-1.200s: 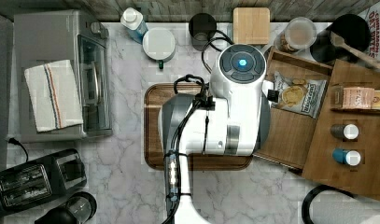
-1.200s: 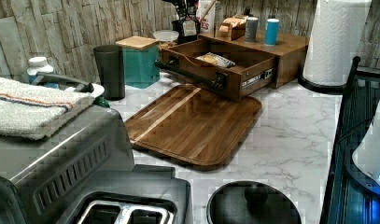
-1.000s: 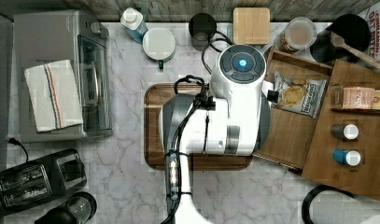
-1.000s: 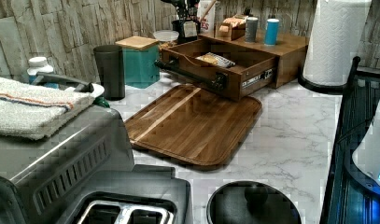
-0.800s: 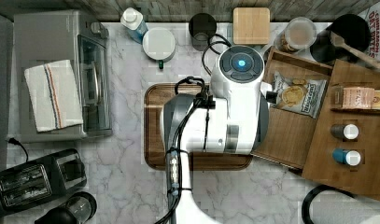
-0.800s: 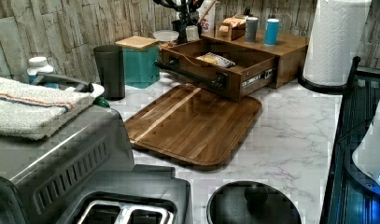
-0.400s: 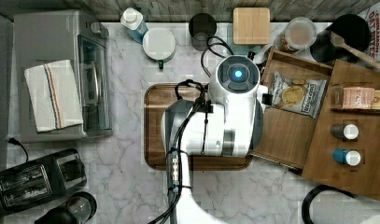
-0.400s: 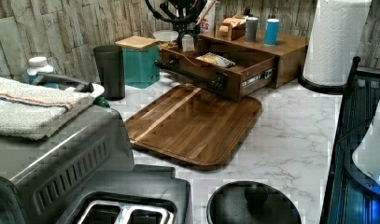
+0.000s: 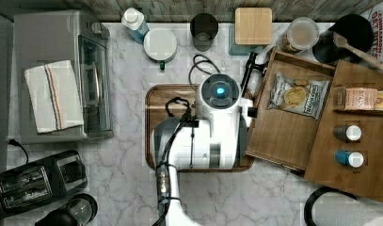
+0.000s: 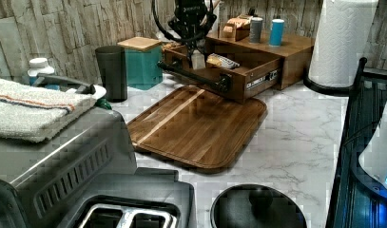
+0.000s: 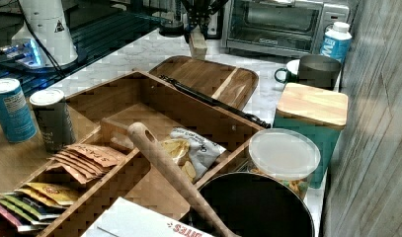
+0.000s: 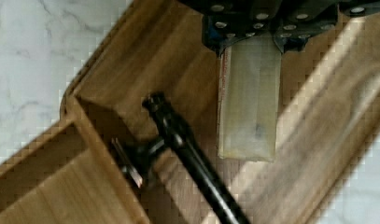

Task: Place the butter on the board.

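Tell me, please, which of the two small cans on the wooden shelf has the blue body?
The blue can stands at the right view's far left, nearer the shelf's end. Its neighbour, the grey can, has a dark grey body. Both stand upright with pale lids.

The gripper (image 10: 197, 47) holds a pale stick of butter (image 10: 197, 60) in the air above the bare brown board (image 10: 200, 126).

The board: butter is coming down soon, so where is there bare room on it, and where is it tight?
The board lies bare across its whole face, from the toaster oven side to the marble. Tight spot: the edge by the drawer's black handle, which juts over the board.
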